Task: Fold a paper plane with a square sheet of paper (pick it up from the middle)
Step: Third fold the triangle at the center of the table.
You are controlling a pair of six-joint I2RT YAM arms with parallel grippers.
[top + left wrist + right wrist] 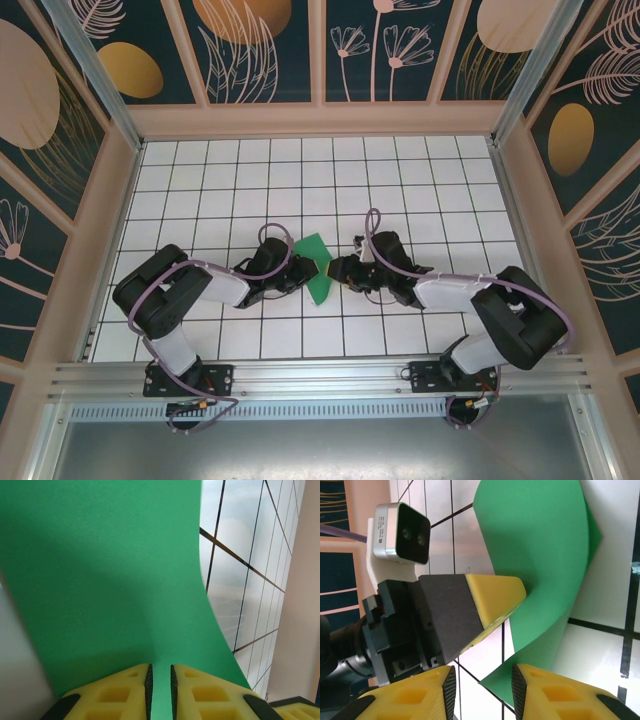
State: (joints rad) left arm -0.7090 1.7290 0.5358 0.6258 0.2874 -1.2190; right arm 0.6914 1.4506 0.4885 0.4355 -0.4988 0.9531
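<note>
At table (430,190) centre, between the two arms: paper (316,262) is up off the tiles, bowed into a soft curve rather than lying flat. No sharp crease visible, so I judge the folding to be at an early stage.

Left gripper (160,680): fingers a little apart over the paper's face, not pinching its edge. The sheet lies beyond the fingertips, with no edge in the slot.

Right gripper (482,685): fingers apart, gap clearly wider than the sheet. A lower corner of the paper lies in or just beyond that gap, nearer one finger (cannot tell whether it touches the pad). Not a grip as seen.

Risks from here:
1. Neither gripper pinches the paper yet. A nudge from the right gripper could pivot or slip the thin sheet, and alignment would be lost.
2. If the right fingers close on the corner off-line, the edges will not meet. The crooked crease would carry through every later fold.
3. Closing across the bowed part could set a stray dent or crumple instead of a clean line.
4. The two grippers sit very near each other. Either one advancing could knock fingertip against fingertip and jolt the sheet out of place.
5. With both clamped, any pull apart could tear the paper.
</note>
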